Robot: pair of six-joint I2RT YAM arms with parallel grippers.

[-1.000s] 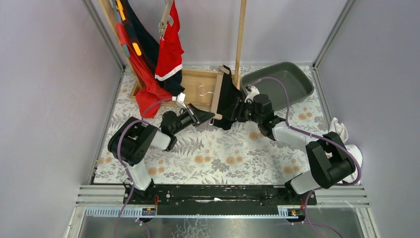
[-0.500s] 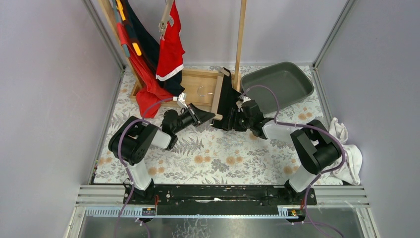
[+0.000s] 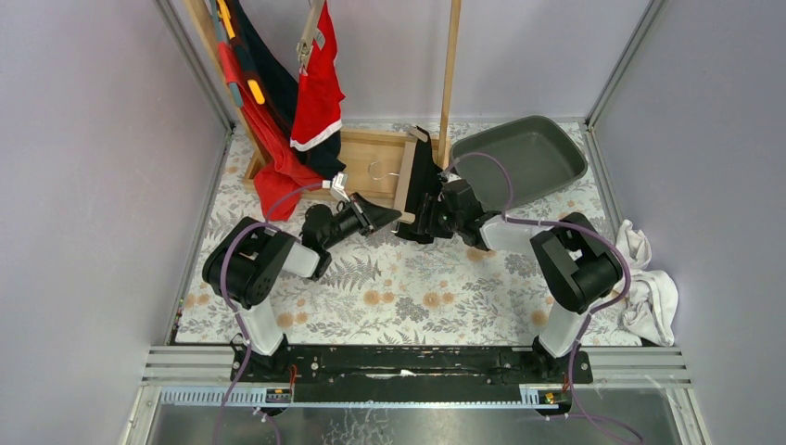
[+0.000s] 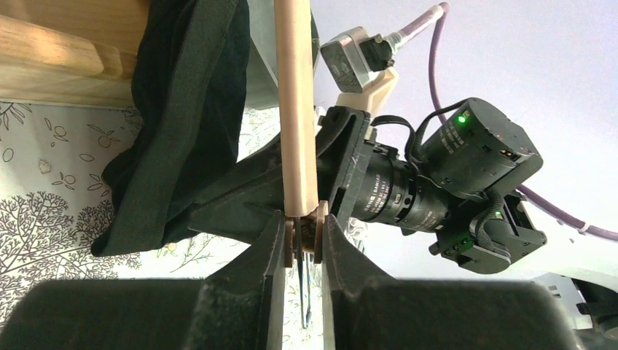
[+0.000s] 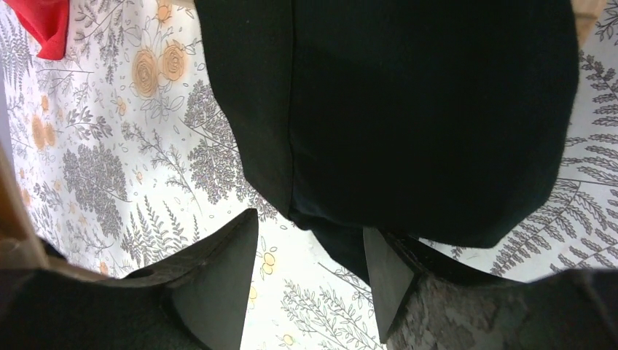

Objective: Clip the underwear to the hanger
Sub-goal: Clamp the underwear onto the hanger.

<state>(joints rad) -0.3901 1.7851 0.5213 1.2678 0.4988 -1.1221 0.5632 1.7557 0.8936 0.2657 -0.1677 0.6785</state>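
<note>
A wooden clip hanger (image 3: 406, 181) lies tilted over the floral table, with black underwear (image 3: 428, 181) draped along its right side. My left gripper (image 3: 393, 219) is shut on the clip at the hanger's near end; the left wrist view shows the fingers (image 4: 271, 251) pinching the clip (image 4: 305, 232) under the bar (image 4: 295, 109). My right gripper (image 3: 436, 211) is open at the underwear's lower edge. In the right wrist view (image 5: 310, 255) a fold of the black cloth (image 5: 408, 95) hangs between the spread fingers, beside the right one.
A grey tub (image 3: 528, 158) sits at the back right. A wooden frame (image 3: 371, 162) with an upright pole (image 3: 450, 74) stands behind the hanger. Red and dark clothes (image 3: 310, 93) hang at the back left. White cloths (image 3: 649, 287) lie at the right edge.
My right arm has lowered its gripper toward the underwear's lower edge. The left arm and the hanger have stayed in place.
</note>
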